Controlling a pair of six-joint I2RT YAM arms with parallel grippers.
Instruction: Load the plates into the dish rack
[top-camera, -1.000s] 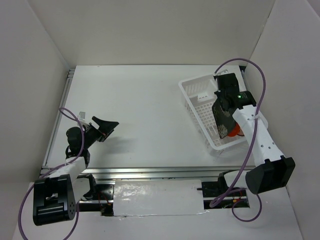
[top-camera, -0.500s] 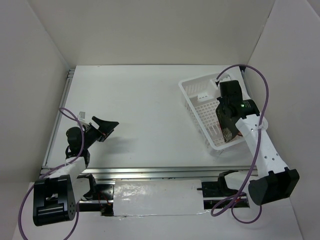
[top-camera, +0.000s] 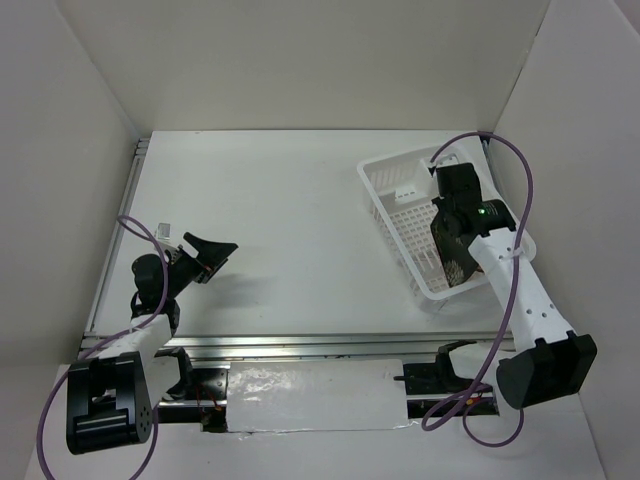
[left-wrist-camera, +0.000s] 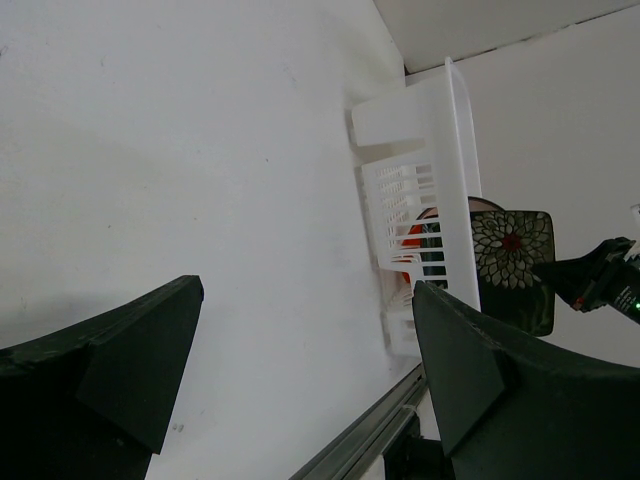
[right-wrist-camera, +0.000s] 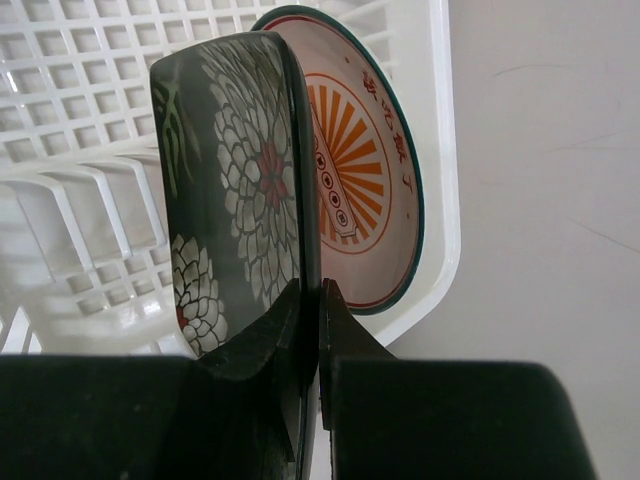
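Our right hand (right-wrist-camera: 310, 300) clamps the square plate (right-wrist-camera: 240, 180); we should lower it upright into the rack (right-wrist-camera: 442, 150) beside the sunburst plate (right-wrist-camera: 365, 190).

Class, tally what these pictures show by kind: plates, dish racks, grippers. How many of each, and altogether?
Plates: 2 (dark square floral plate, sunburst plate)
Dish rack: 1
Grippers: 2 (left gripper, right gripper)
Total: 5

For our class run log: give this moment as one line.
right gripper: shut on dark square plate | plate upright at dish rack, beside sunburst plate | left gripper: open, away from rack
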